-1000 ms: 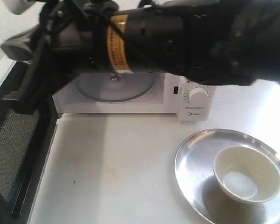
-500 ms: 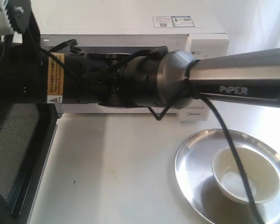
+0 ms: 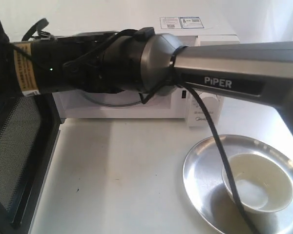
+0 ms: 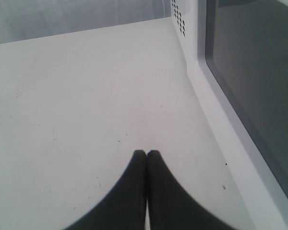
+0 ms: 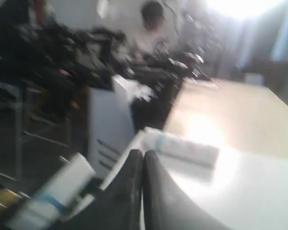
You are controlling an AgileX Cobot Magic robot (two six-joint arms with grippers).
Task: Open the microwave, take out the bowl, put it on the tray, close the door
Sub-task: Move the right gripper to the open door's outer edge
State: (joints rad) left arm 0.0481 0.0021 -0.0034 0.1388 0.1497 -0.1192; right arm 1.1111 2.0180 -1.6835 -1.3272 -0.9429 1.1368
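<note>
The white microwave [image 3: 136,22] stands at the back, its cavity partly hidden by my right arm [image 3: 136,61]. That arm reaches across its front to the far left, above the open door. The door [image 3: 14,156] is swung out on the left with its black mesh inner side showing. The left wrist view shows the door's dark window [image 4: 252,72]. The cream bowl [image 3: 258,183] sits inside the steel tray [image 3: 202,168] at the front right. My left gripper [image 4: 146,152] is shut and empty above the white table. My right gripper [image 5: 143,152] is shut and empty, in a blurred view.
The white table [image 3: 122,175] runs between the door and the tray. A black cable [image 3: 219,146] from the right arm hangs over the tray and bowl. Beyond the table edge, the right wrist view shows blurred room clutter [image 5: 86,52].
My right arm has swung leftward across the microwave's front, its wrist now at the far left over the open door. Door, bowl and tray have stayed put.
</note>
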